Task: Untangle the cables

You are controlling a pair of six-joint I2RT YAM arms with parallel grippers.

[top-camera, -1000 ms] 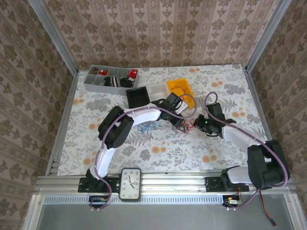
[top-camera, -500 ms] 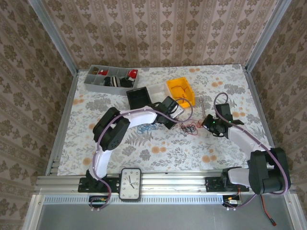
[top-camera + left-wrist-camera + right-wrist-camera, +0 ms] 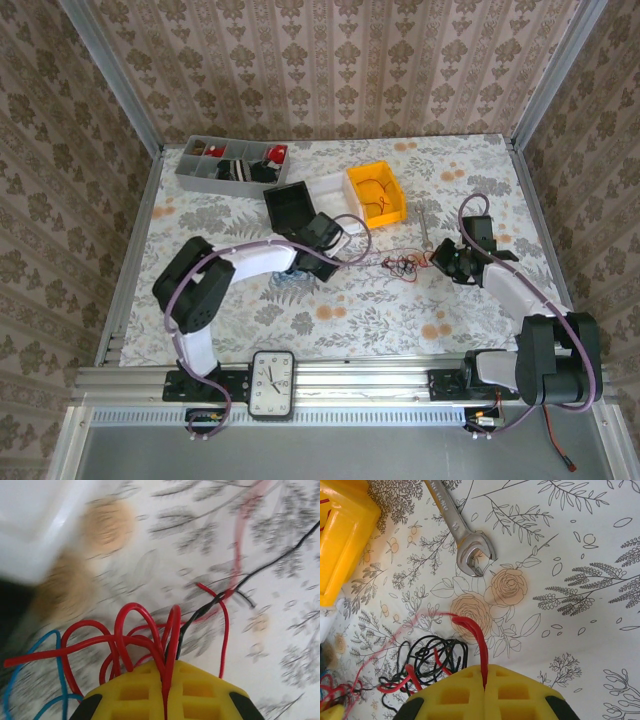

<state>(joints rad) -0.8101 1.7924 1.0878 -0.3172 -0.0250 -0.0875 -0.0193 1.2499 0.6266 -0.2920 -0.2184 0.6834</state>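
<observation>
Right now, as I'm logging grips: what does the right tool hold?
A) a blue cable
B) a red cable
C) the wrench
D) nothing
B: in the right wrist view a red cable runs into the seam of the shut right tool, while the wrench lies apart from it.

I've got my left gripper [image 3: 166, 672] clamped tight on the cables [image 3: 145, 640], its arm folded low just in front of the black and white bins. My right gripper [image 3: 485, 672] pinches a red strand too, nearer than the yellow bin and off to its right.
</observation>
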